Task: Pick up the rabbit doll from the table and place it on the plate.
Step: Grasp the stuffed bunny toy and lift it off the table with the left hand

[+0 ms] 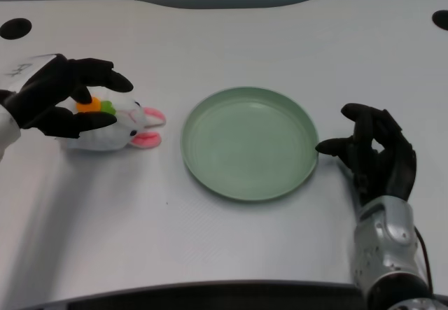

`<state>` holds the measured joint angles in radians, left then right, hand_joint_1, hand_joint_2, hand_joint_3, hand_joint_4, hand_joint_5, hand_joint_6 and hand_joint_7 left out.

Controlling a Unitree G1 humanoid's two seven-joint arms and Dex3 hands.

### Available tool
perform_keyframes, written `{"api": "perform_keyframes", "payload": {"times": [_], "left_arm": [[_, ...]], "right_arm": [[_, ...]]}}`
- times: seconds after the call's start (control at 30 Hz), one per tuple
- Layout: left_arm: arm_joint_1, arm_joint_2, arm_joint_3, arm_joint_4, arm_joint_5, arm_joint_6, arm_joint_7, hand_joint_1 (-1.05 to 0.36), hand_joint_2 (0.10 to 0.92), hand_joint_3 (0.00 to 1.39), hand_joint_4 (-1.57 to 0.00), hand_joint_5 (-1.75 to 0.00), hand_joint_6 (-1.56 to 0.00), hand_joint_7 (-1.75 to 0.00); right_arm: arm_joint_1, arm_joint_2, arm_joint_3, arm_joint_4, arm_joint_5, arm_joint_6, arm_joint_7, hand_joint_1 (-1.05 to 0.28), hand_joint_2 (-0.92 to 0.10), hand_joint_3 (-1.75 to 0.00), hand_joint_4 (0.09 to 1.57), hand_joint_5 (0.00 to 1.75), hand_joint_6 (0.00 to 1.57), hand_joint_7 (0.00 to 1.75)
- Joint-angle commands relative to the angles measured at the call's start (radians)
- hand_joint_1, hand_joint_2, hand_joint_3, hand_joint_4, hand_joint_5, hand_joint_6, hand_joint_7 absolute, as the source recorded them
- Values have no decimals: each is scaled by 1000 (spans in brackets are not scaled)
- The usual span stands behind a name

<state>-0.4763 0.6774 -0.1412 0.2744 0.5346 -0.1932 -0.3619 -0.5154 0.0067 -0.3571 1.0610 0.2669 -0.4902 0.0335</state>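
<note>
Approach step is judged to be in hand. The left hand (59,94) is open above the rabbit doll (115,126): fingers are not yet laid across the top, thumb is curled in front at the orange-and-green patch. Contact is not yet made; the doll lies on the table (231,247), not lifted. Its pink ears are pointed toward the plate (250,143).

The doll is located left of the plate, near but apart from the rim. The plate is green, shallow, nothing in it.

Next move, as judged: the hand is to be lowered and the grip closed, the doll raised clear of the surface, carried right over the near rim, then lowered and released inside. Soft body, so squeeze is expected to deform it; slip is possible if only the top is pinched.

Surface: white, matte, smooth, two dark round holes at the far corners. Behind the table only a pale wall strip is visible.
</note>
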Motion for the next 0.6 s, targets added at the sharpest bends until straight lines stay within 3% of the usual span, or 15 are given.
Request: {"api": "perform_keyframes", "payload": {"times": [0.03, 0.07, 0.13, 0.17, 0.27, 0.33, 0.5, 0.6], "left_arm": [[-61, 49, -77, 11, 115, -10, -14, -744, 921, 162, -32, -415, -253, -11], [-72, 54, -92, 14, 138, -10, -15, -791, 921, 142, -12, -255, -185, -18], [-103, 58, -128, 29, 190, -6, -24, -836, 921, 127, -3, -105, -128, -17], [-122, 61, -151, 38, 220, -3, -34, -897, 921, 119, 0, -42, -67, -10], [-157, 62, -186, 62, 264, -1, -47, -973, 921, 121, 1, -4, -6, 0], [-188, 52, -211, 89, 290, -1, -53, -1011, 921, 105, 1, 0, -1, 1], [-271, 34, -281, 150, 349, 4, -117, -1047, 921, 83, 1, 1, 1, 1], [-316, 12, -314, 213, 356, 7, -171, -1048, 921, 90, 1, 1, 0, 0]], "right_arm": [[10, 7, -5, 9, 8, -18, 18, -386, -921, -427, 845, 1400, 686, 1152], [9, 7, -6, 10, 10, -17, 19, -386, -921, -421, 849, 1397, 690, 1149], [9, 9, -8, 8, 13, -15, 20, -386, -921, -416, 854, 1394, 697, 1146], [10, 9, -5, 6, 9, -13, 13, -385, -921, -419, 851, 1389, 695, 1140], [10, 10, -5, 7, 8, -17, 12, -382, -921, -428, 844, 1385, 693, 1133], [8, 10, -9, 6, 15, 0, 13, -392, -921, -407, 844, 1383, 686, 1130], [10, 10, -2, 7, 2, -16, 4, -382, -921, -424, 838, 1391, 695, 1141], [13, 13, -3, 0, 6, -15, 12, -383, -921, -428, 843, 1397, 700, 1145]]}}
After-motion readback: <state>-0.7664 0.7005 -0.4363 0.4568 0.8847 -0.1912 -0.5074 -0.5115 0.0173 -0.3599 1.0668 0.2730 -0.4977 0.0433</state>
